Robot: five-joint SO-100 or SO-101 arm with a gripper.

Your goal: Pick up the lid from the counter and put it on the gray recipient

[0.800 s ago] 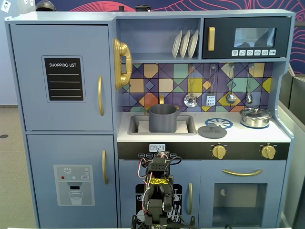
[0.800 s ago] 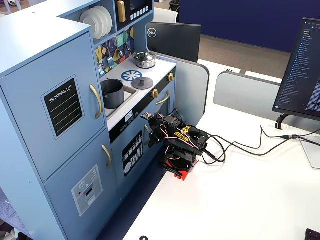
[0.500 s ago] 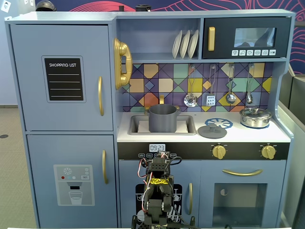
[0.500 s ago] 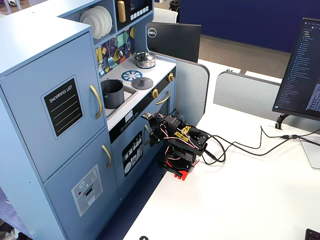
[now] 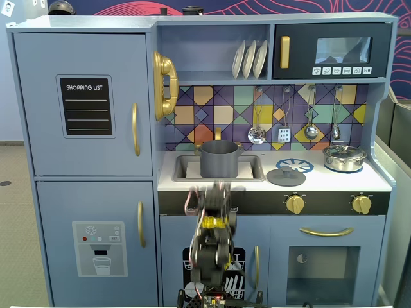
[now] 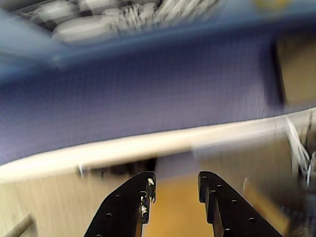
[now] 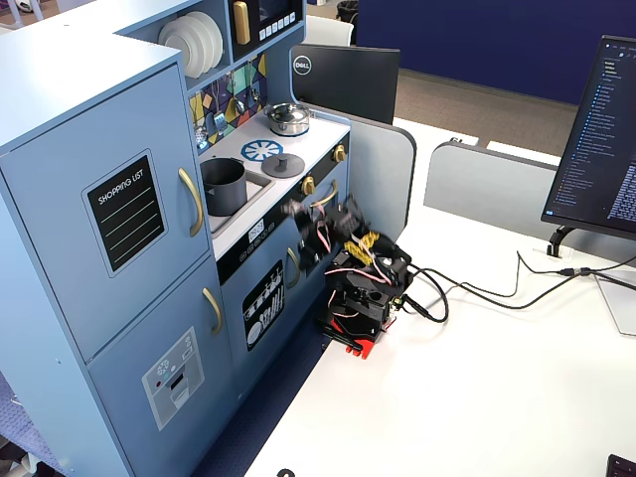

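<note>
The dark gray lid (image 5: 286,175) lies flat on the counter, right of the sink; it also shows in the other fixed view (image 7: 282,164). The gray recipient (image 5: 219,158) stands in the sink, open on top, and shows too in the other fixed view (image 7: 224,185). My gripper (image 5: 217,191) is blurred by motion in front of the counter's front edge, below the pot and left of the lid (image 7: 299,211). In the wrist view the gripper (image 6: 175,183) is open and empty, facing the blurred blue kitchen front. Lid and pot are out of the wrist view.
A shiny silver lidded pot (image 5: 344,157) stands at the counter's right end. Utensils (image 5: 283,119) hang on the tiled back wall. Gold knobs (image 5: 295,203) and door handles stick out of the kitchen front. The arm's base (image 7: 356,316) stands on the white table, cables trailing right.
</note>
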